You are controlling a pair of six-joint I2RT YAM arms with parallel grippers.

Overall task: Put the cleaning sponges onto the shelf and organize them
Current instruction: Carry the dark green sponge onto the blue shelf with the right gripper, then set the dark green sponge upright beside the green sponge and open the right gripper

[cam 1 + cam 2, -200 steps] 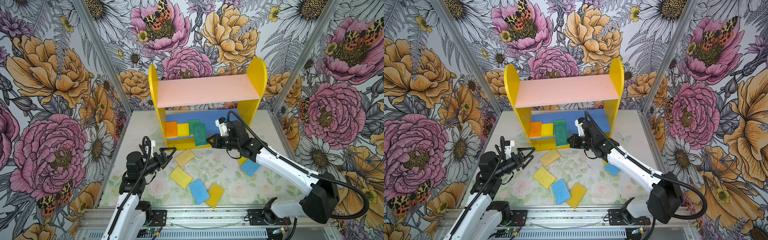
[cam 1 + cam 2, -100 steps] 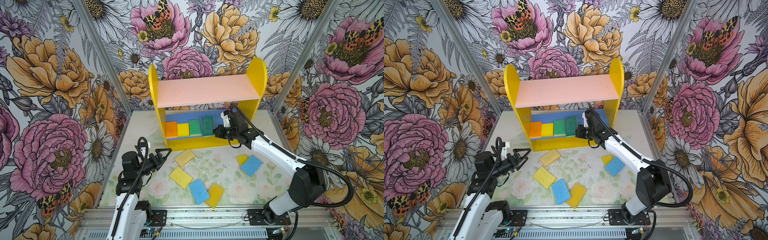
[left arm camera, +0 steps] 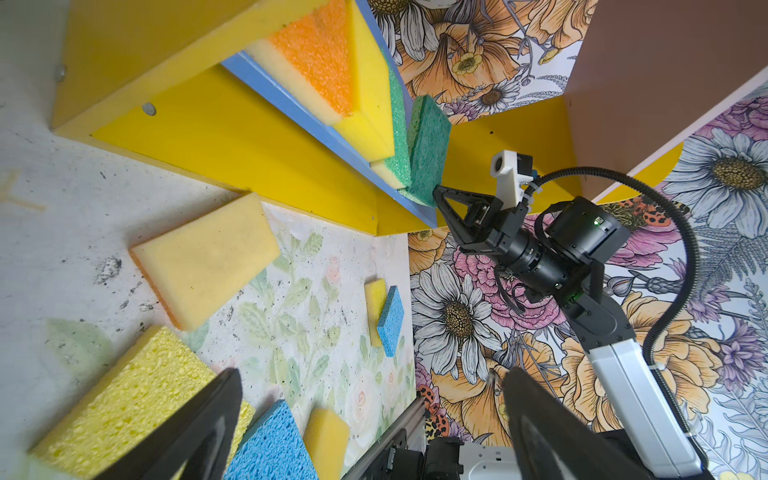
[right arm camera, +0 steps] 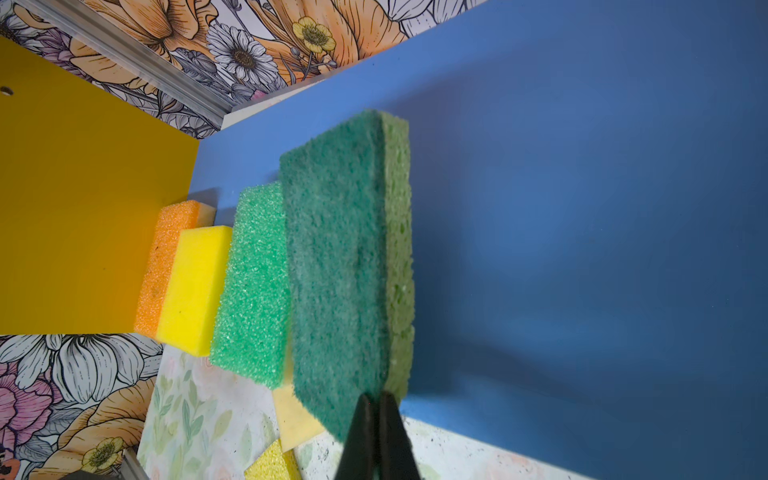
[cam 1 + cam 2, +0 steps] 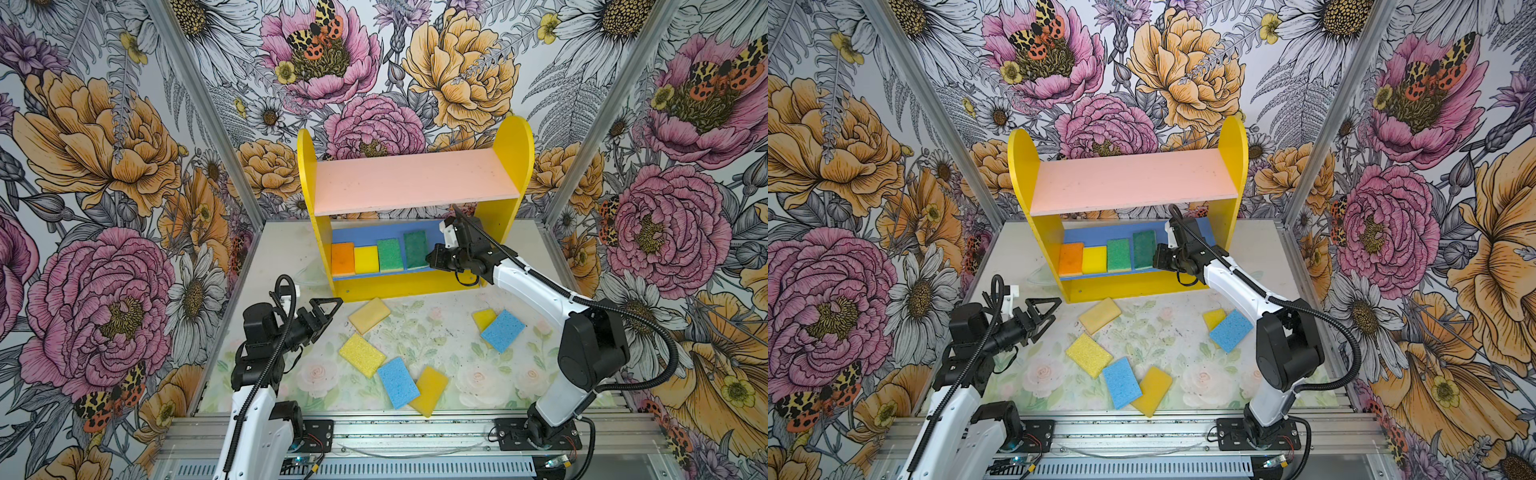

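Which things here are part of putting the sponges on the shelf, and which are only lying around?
Job: shelf; on its blue board, orange sponge, yellow sponge, light green sponge, dark green sponge; on the table, two blue sponges, four yellow sponges.
Not the job: nothing loose, only the flowered walls.

The shelf point(image 5: 513, 141) stands upright at the back of the bench point(image 5: 440, 349). It has yellow round-topped sides, a pink upper board and a blue lower board. Four sponges lie side by side at the left end of the lower board: an orange sponge point(image 5: 342, 259), a bright yellow sponge point(image 5: 366, 259), a light green sponge point(image 5: 390, 255) and a dark green-topped sponge point(image 5: 415, 249).

Six more lie flat on the bench. A pale yellow sponge point(image 5: 369, 315) is just before the shelf, and a porous yellow sponge point(image 5: 362, 355) lies nearer the front. A front blue sponge point(image 5: 398, 382) overlaps an amber sponge point(image 5: 432, 392). At the right, a second blue sponge point(image 5: 503, 331) covers part of a small yellow sponge point(image 5: 483, 319).
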